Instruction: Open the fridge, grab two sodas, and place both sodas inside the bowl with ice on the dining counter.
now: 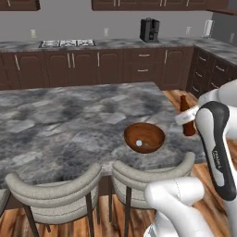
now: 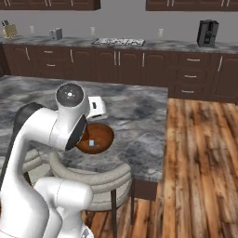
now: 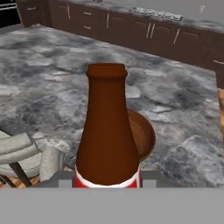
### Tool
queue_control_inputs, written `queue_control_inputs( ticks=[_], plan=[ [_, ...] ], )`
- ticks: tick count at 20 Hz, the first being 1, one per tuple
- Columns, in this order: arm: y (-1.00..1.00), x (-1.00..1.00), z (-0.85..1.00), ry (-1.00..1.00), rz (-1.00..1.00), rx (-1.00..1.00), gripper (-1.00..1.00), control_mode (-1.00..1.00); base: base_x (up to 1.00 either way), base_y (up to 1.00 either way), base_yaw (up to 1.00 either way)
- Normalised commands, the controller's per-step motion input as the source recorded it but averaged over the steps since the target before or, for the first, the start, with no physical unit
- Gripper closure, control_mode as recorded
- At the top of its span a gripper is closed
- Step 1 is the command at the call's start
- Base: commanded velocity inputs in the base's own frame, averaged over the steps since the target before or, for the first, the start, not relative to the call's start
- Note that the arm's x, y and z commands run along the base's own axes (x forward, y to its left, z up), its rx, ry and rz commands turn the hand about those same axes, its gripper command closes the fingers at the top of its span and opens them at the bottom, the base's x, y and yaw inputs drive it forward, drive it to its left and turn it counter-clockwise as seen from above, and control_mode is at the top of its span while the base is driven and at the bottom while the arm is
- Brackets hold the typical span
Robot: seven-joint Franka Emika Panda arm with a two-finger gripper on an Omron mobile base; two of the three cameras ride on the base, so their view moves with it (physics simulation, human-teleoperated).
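Bottle point(image 3: 108, 131): dark brown, red label at its base, upright, closest to the hand camera; it fills the middle of the hand view. In the left base view the bottle point(image 1: 187, 116) hangs beside the white arm, above the right edge of the desk, off to the right of the bowl and higher than it.

Claw: grey fingertips either side of the bottle's base in the hand view; clamped on the bottle, which is lifted clear of the desk.

Bowl point(image 1: 144, 137): round, reddish-brown wood, resting on the desk near its front edge. In the hand view the bowl point(image 3: 145, 133) shows just behind the bottle, to its right. In the right base view the bowl point(image 2: 100, 139) is partly covered by the arm.

Ice point(image 1: 139, 143): 1 pale bluish lump inside the bowl, low on its inner floor; also seen in the right base view point(image 2: 91, 142).

Desk point(image 1: 60, 120): grey-and-black marbled top, dark base.

Stools point(image 1: 55, 190): 2 pale curved backs at the near edge of the desk, just in front of the bowl.

Back wall: cooktop point(image 1: 67, 43) and coffee machine point(image 1: 149, 30) on a narrower grey counter above dark brown cabinets.
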Motion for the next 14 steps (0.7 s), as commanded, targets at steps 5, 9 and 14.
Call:
queue_control_inputs(
  ticks=[5, 9, 14],
  plan=[
    [0.37, 0.59, -0.22, 0.15, 0.28, -0.17, 1.0, -1.0, 0.0, 0.0, 0.0],
    [0.46, 0.51, -0.34, 0.22, 0.13, -0.23, 1.0, -1.0, 0.0, 0.0, 0.0],
    [0.05, 0.21, -0.38, 0.17, 0.05, -0.15, 1.0, -1.0, 0.0, 0.0, 0.0]
  ],
)
